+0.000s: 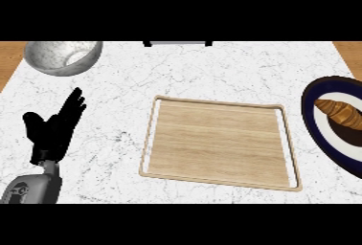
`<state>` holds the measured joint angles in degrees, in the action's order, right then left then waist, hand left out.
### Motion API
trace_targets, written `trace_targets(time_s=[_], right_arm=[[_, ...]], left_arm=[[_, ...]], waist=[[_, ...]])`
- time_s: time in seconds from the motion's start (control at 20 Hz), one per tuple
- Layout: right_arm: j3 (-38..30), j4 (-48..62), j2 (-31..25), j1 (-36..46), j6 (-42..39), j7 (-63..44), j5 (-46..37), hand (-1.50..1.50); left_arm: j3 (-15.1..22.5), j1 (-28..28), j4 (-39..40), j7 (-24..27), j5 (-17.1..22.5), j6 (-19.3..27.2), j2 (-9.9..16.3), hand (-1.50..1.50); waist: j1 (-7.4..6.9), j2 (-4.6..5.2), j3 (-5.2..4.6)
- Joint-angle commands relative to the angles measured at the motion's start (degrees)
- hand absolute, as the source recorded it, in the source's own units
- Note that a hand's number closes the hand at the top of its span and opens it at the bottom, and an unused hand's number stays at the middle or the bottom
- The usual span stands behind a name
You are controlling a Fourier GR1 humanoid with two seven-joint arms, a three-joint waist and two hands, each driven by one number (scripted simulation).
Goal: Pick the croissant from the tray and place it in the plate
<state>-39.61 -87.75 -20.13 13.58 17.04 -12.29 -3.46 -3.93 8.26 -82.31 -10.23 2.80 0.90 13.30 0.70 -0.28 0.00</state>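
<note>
Lying on the plate [317,131], the croissant [340,113]; tray [286,143] bare.

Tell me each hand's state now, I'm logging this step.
Left hand: open, holding nothing.
Right hand: not in view.

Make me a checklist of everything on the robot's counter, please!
Surface: white marble counter, wood showing at both far corners.
Job's things: croissant lies on the plate at the right edge; wooden tray in the middle holds nothing.
Clutter: grey bowl at far left.
Hands: left hand open, fingers up, resting at the left; right hand not seen.
Cables: nothing seen.
Surroundings: dark-framed object at the far edge, too cut off to identify.
</note>
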Motion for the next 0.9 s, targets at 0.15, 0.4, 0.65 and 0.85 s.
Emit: trace_targets(time_s=[0.15,0.4,0.65,0.85], right_arm=[[-3.91,-4.53,2.94,-10.36,-6.54,6.14,9.68,-1.50],[-7.63,7.49,0.47,-10.46,-9.49,18.00,13.07,-1.50],[-6.12,-3.02,3.62,-15.83,-7.12,13.40,12.99,-1.50],[-8.95,4.14,-2.96,-15.33,-10.77,13.05,15.44,-1.50]], left_arm=[[-0.61,2.89,2.22,-0.38,-1.20,0.66,-1.20,0.00],[-0.74,4.24,1.22,-2.44,-1.66,1.04,-1.69,0.00],[-1.88,-1.13,-1.60,-0.41,-1.08,-1.73,-1.00,0.00],[-0.84,-0.82,0.96,1.46,-2.90,-1.01,-3.01,0.00]], waist=[[-0.28,0.23,0.00],[-0.49,0.29,0.04],[-0.57,0.21,-0.01],[-0.57,0.27,0.00]])
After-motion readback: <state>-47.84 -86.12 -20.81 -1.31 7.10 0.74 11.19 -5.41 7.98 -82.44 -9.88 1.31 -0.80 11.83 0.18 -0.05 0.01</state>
